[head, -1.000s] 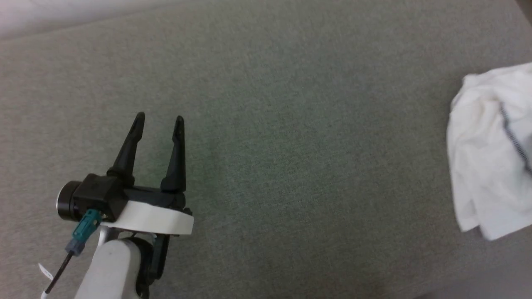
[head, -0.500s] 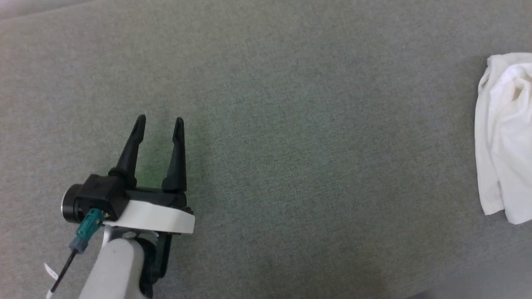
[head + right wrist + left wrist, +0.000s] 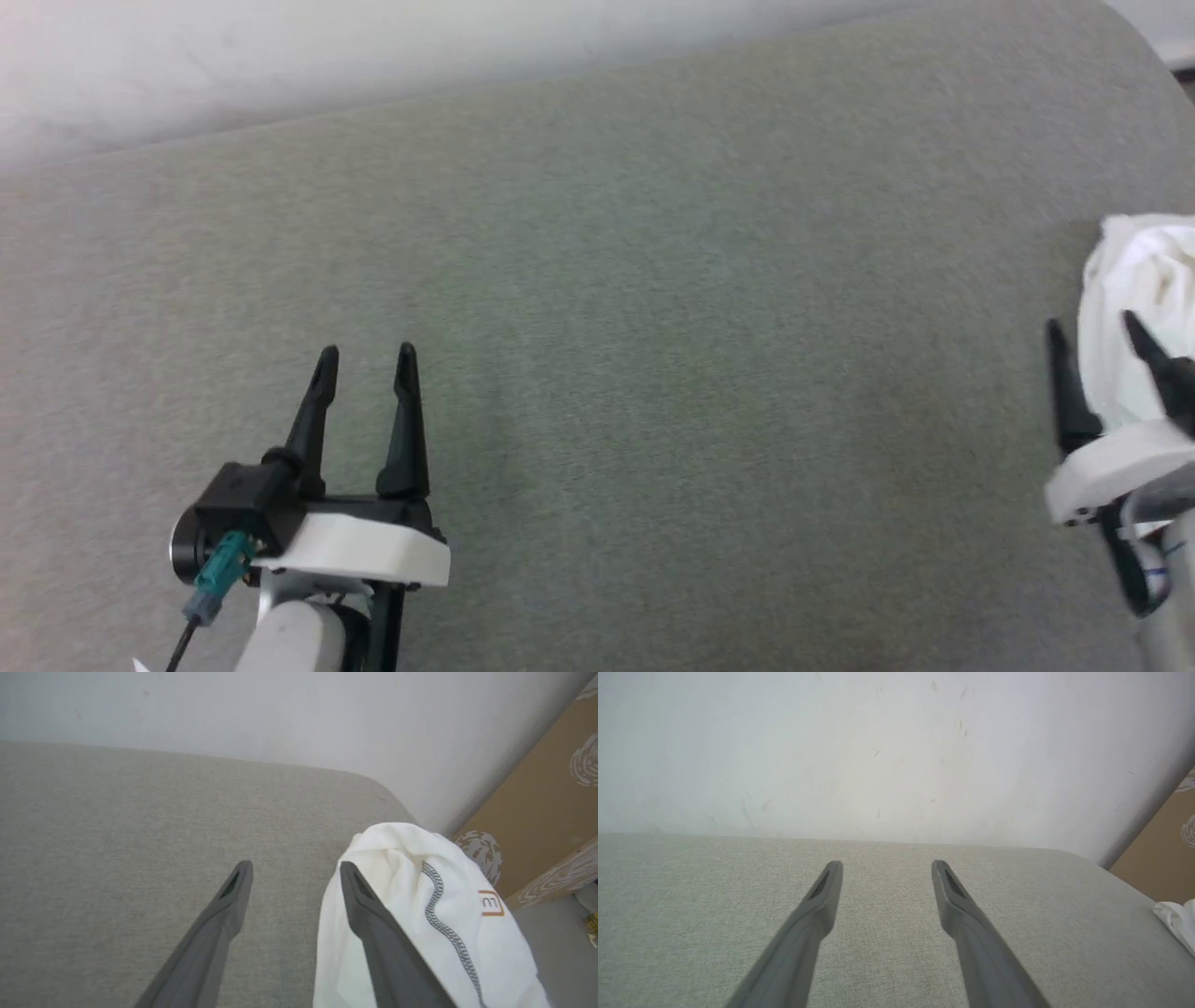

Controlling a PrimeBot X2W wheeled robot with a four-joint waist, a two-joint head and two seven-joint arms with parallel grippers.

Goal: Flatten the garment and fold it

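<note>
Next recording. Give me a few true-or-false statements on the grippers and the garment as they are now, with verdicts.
1. The garment lies spread flat. False: it is folded into a bundle.
2. The left gripper is open over the bare grey surface. True.
3. The right gripper is shut on the garment. False: it is open, with one finger in front of the cloth.
4. The garment has a dark zigzag seam. True.

one garment point(image 3: 1144, 271), one left gripper point(image 3: 366, 351), one right gripper point(image 3: 1092, 322)
</note>
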